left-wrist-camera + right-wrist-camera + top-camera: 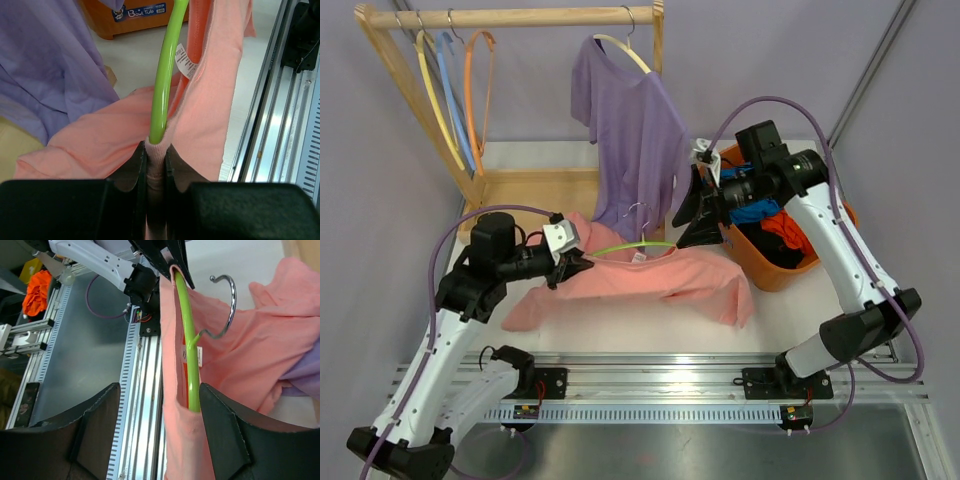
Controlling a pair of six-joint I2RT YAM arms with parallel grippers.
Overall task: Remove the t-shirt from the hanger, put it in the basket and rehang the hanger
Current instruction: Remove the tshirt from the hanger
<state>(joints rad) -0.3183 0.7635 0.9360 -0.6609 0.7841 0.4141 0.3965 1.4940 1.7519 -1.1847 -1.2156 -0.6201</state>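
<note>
A pink t-shirt (660, 280) is held up above the table with a green hanger (635, 246) still inside its neck, the metal hook (227, 305) sticking out. My left gripper (582, 262) is shut on the t-shirt (100, 145) at one shoulder, fabric pinched between the jaws right where the hanger (162, 85) ends. My right gripper (698, 215) stands open at the other shoulder. In the right wrist view the t-shirt (250, 350) and the hanger (186, 340) pass between its spread fingers (160, 386), the green bar lying against the right finger (220, 425).
A wooden rack (510, 17) at the back carries a purple shirt (630, 120) on a hanger and three bare hangers (450, 90). An orange tub (765, 268) with clothes sits right of the pink shirt. A metal rail (650, 385) runs along the near edge.
</note>
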